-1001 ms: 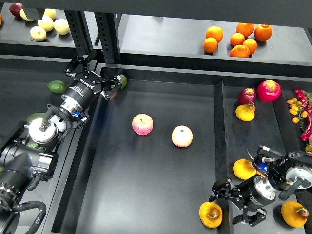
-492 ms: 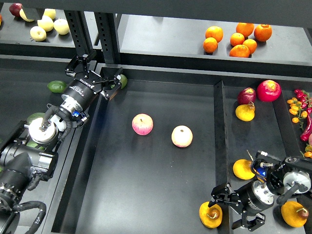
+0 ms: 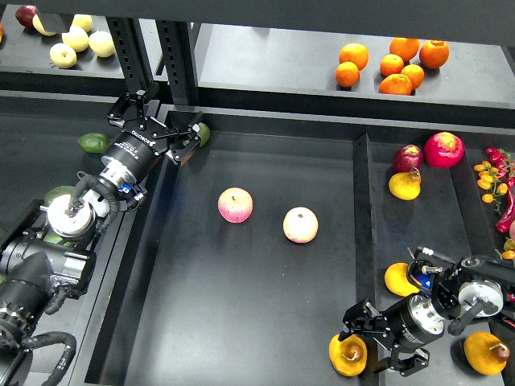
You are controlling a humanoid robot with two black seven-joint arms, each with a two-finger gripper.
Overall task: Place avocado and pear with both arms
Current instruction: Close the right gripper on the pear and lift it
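Observation:
The dark green avocado [image 3: 203, 133] lies in the far left corner of the middle tray [image 3: 257, 305], half hidden behind my left gripper's right finger. My left gripper [image 3: 166, 119] is open over that corner, and I cannot tell whether the finger touches the avocado. The orange-yellow pear [image 3: 347, 355] with a curved brown stem lies in the front right corner of the middle tray. My right gripper [image 3: 374, 342] is open just to its right, pointing left. Its upper finger reaches over the pear's top right edge and does not hold it.
Two pink-and-yellow apples [image 3: 235, 205] [image 3: 300, 225] lie mid-tray. Two more pears [image 3: 400, 280] [image 3: 485, 353] flank my right arm. A lighter avocado [image 3: 94, 142] lies in the left bin. Oranges [image 3: 392, 63] sit on the back shelf. A divider wall [image 3: 363, 217] separates the tray from the right bin.
My right gripper has moved left and a little down, closing in on the front pear. The left arm and the avocado have not moved.

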